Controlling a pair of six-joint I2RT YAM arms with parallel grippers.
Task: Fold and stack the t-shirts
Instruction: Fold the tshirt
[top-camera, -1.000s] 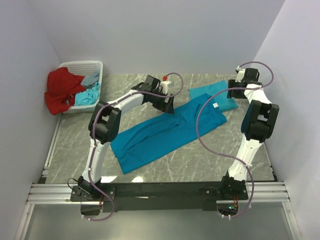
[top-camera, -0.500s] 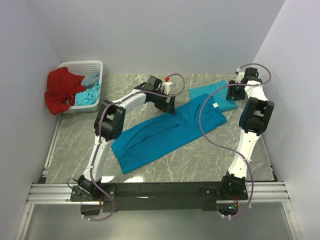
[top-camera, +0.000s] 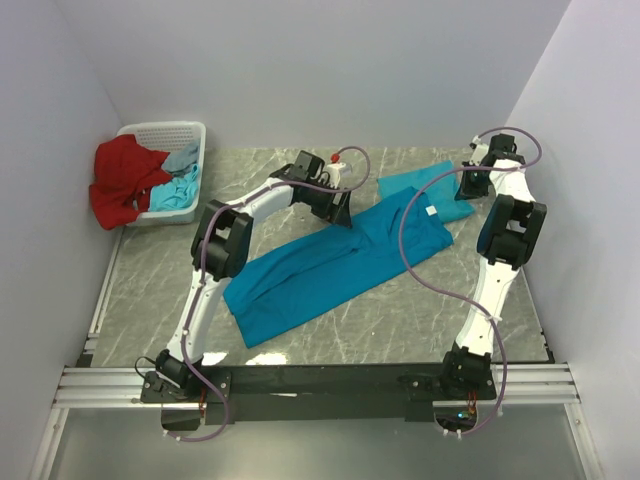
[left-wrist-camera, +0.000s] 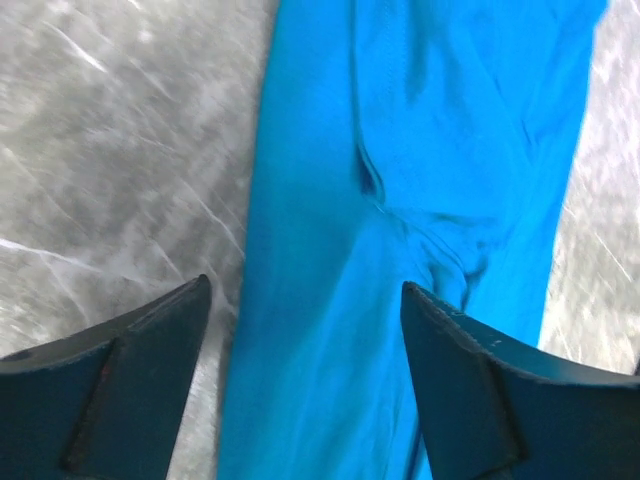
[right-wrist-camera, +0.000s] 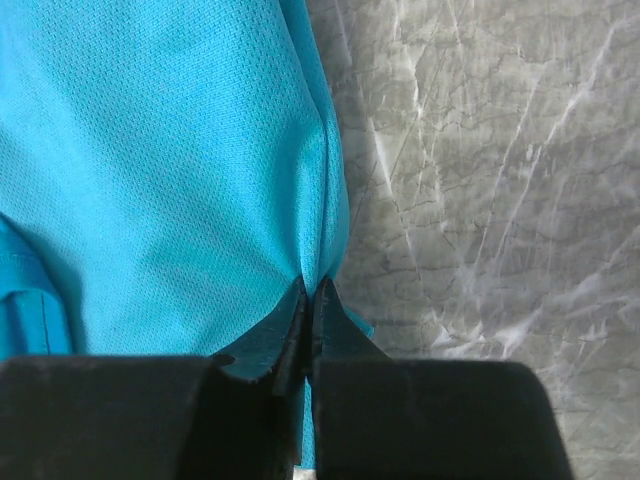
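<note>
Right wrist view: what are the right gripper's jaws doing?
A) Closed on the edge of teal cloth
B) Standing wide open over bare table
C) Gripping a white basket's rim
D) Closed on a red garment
A: the right gripper has its jaws pressed together, pinching the edge of the teal t-shirt, with the bare marble table beside it.

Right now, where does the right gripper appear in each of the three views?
Top external: far right, the right gripper at the right end of the small folded t-shirt.
Left wrist: not in it.
Right wrist: bottom centre, jaws shut on that t-shirt's edge.
Shared landmark: the grey marbled table.
</note>
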